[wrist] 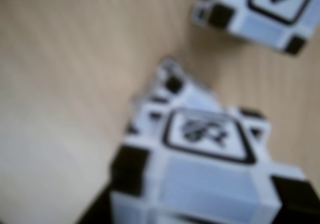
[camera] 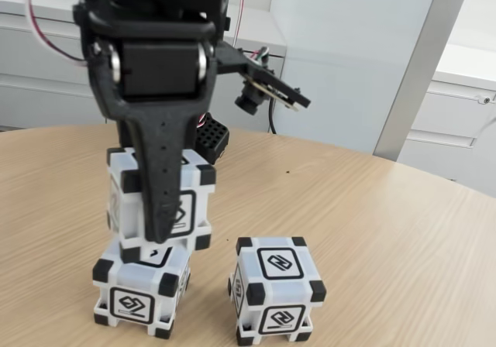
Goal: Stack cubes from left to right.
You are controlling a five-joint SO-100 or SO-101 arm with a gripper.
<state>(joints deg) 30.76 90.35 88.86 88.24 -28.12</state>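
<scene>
Fixed view: near the desk's front edge, the upper cube (camera: pixel 159 200) is pinched by the gripper (camera: pixel 159 235) slightly askew over the lower cube (camera: pixel 143 293); toppling on release is judged possible.

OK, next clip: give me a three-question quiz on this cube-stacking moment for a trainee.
1. True or false: in the fixed view, the upper cube sits on the lower cube.
2. Multiple choice: the third cube in the fixed view is A) on the stack, B) alone on the wooden table to the right of the stack, C) between the fingers.
3. Fill in: the gripper has its fingers around the ____ cube.

Key
1. True, though whether its weight has settled fully cannot be told.
2. B.
3. Upper; the front finger runs down its face.
</scene>
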